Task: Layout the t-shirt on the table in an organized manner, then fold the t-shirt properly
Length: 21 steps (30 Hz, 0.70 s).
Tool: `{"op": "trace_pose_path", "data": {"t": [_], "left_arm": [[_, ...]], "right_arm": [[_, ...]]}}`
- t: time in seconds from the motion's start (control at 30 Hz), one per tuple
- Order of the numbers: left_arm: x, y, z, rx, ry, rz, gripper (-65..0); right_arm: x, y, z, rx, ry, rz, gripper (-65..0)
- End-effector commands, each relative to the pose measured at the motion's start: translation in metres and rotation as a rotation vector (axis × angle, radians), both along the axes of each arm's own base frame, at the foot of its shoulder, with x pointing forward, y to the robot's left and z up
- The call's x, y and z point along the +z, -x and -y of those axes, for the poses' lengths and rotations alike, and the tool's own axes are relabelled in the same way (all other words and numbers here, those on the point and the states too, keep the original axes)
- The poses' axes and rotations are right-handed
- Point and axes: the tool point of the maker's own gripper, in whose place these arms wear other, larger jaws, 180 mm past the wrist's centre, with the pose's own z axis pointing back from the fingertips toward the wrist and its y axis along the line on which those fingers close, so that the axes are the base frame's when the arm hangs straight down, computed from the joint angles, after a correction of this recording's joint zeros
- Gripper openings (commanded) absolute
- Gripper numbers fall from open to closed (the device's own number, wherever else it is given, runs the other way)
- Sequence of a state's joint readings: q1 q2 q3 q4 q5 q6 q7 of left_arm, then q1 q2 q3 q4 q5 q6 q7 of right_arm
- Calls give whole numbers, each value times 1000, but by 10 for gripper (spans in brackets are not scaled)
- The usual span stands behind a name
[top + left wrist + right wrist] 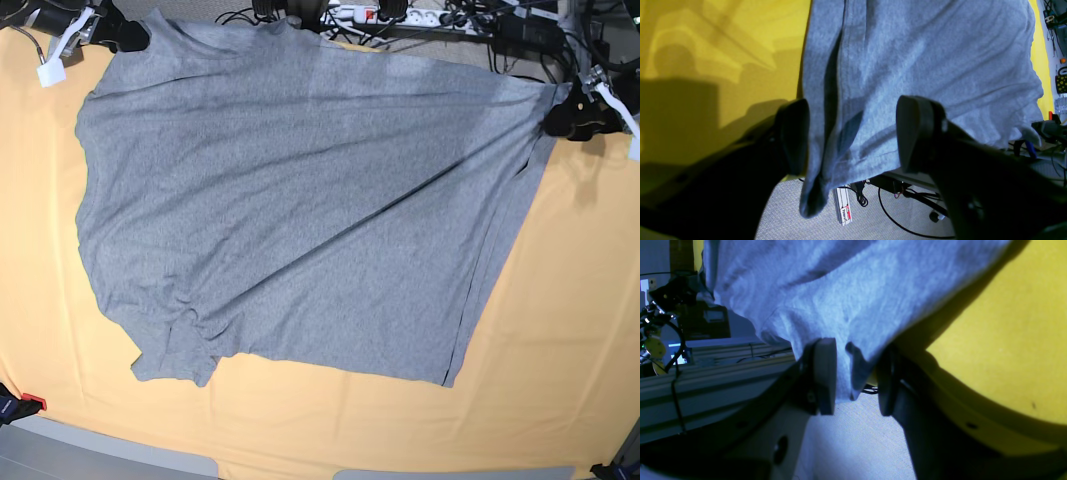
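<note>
The grey t-shirt (300,200) lies spread on the table (560,330), plain side up, slanting from the far left down to the near right. A long crease runs across its middle. Its far edge hangs over the table's back rim. My left gripper (855,135) stands part open around the shirt's (923,50) hanging far-right corner, seen in the base view as the left gripper (560,118). My right gripper (856,378) stands part open with a loose fold of the shirt (840,290) hanging between its fingers, a gap showing beside the cloth. In the base view the right gripper (130,38) is at the far left.
A power strip (390,15) and tangled cables lie behind the table's back edge. Grey carpet (873,220) and cables show below that edge. An aluminium rail (723,373) runs beside the right gripper. Bare yellow cloth surrounds the shirt on the near and right sides.
</note>
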<state>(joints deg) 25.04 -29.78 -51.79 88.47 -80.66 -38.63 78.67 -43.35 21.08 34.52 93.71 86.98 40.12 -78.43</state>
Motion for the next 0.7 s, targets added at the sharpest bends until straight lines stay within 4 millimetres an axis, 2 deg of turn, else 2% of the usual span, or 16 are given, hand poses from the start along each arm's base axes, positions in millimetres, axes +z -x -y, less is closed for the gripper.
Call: {"op": "trace_pose_path", "data": {"t": [0.0, 0.03, 0.1, 0.13, 0.2, 0.3, 0.47, 0.6, 0.67], "left_arm": [[14, -7, -4, -10, -10, 45, -233], [14, -7, -4, -10, -10, 45, -235], [14, -7, -3, -13, -12, 48, -243], [14, -7, -3, -20, -17, 54, -277], [15, -7, -2, -22, -13, 59, -401], [17, -5, 2, -41, 10, 57, -640], [21, -7, 2, -55, -5, 64, -650], [29, -7, 11, -91, -30, 85, -650], [34, -6, 17, -122, -51, 97, -650]], "right_arm": [[-4, 12, 4, 40, 37, -47, -436], [-4, 12, 4, 40, 37, -47, -475], [-4, 12, 4, 40, 37, -46, -616], [-4, 12, 4, 40, 37, -46, -650], [-4, 12, 4, 40, 37, -46, -650], [-4, 11, 5, 42, 39, -46, -650], [8, 1, 13, 41, 82, 7, -650], [23, -9, 20, 45, 133, 64, -650], [29, -7, 22, 56, 154, 74, -650]]}}
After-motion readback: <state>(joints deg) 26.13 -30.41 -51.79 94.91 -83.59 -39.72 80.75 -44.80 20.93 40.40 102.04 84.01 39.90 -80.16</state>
